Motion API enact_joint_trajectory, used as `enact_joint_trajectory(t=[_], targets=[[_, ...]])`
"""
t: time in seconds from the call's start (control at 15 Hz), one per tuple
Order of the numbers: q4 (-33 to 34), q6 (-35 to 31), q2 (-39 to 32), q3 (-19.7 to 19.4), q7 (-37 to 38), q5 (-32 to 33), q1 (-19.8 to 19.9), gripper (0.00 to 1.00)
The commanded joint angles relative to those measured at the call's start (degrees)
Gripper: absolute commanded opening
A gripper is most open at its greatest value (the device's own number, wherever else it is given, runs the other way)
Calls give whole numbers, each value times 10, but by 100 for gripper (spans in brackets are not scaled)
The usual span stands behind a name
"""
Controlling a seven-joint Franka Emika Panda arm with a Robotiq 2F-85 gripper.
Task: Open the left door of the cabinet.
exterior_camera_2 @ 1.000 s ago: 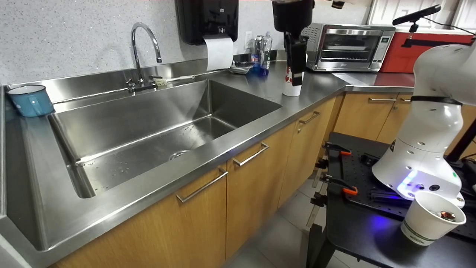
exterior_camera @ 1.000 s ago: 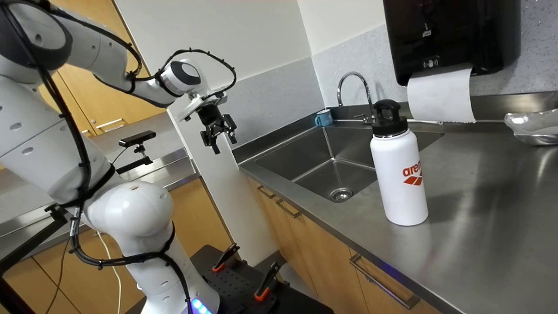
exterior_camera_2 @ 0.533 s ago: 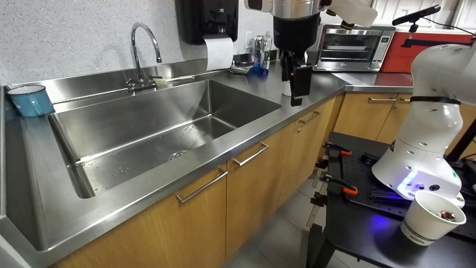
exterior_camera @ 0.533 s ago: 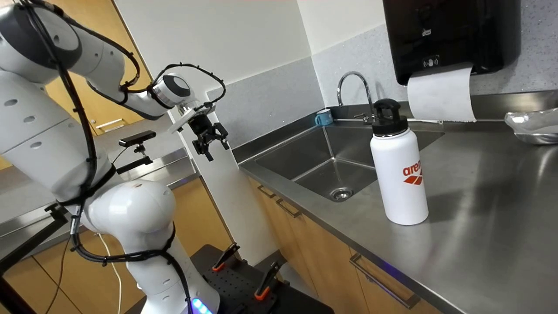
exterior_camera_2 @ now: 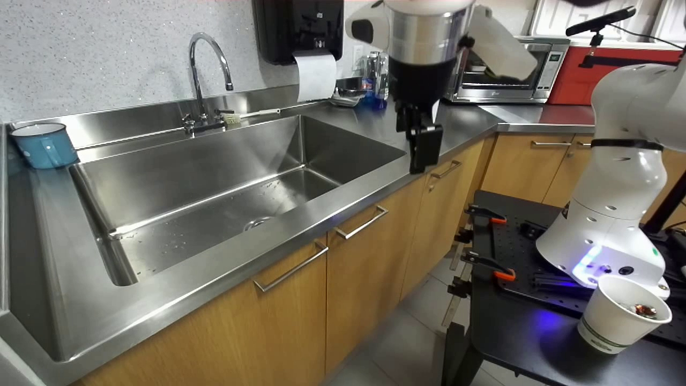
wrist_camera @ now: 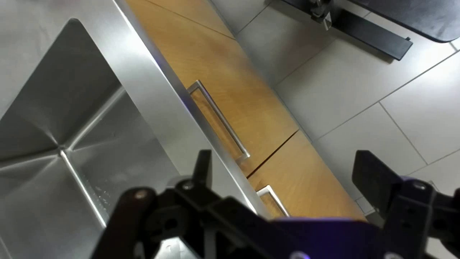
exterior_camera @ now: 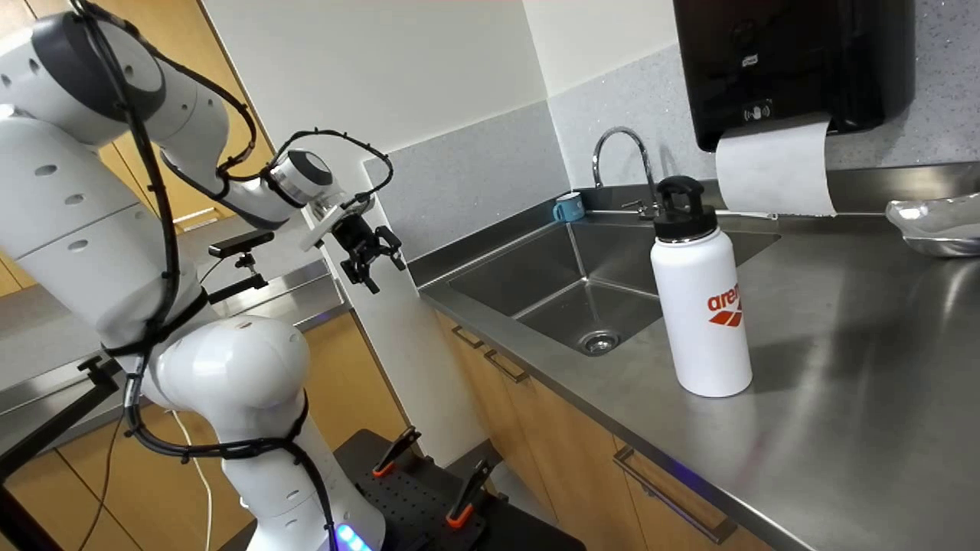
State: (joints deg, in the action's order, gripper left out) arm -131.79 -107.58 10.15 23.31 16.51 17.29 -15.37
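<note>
Honey-brown cabinet [exterior_camera_2: 370, 268], black pincer [wrist_camera: 285, 160], speckled grey wall [exterior_camera_2: 118, 59]

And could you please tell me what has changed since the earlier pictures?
The open gripper has come down, sitting lower in both exterior views. Nothing was taken hold of or let go. The left door stays shut; the white bottle and blue mug stay put.

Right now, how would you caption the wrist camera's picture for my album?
Looking down past the open gripper: a steel sink, the closed left door and a pale tiled floor.
</note>
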Motion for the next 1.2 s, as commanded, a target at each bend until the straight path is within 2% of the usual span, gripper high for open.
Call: enact_joint_trajectory(t=[0.0,0.2,0.47,0.53,0.6,0.87,0.93,1.0,1.13], targets=[[-2,-60,-88,42,122,89,-29,100],[11,-85,-170,49,267,208,-65,100],[44,-59,-276,14,456,349,-128,100],[47,-58,-284,6,470,351,-134,100],[15,-84,-247,12,431,327,-125,100],[19,-85,-264,6,441,331,-131,100],[38,-29,-279,1,455,334,-143,100],[55,10,-304,-5,488,380,-165,100],[67,43,-343,-7,531,450,-192,100]])
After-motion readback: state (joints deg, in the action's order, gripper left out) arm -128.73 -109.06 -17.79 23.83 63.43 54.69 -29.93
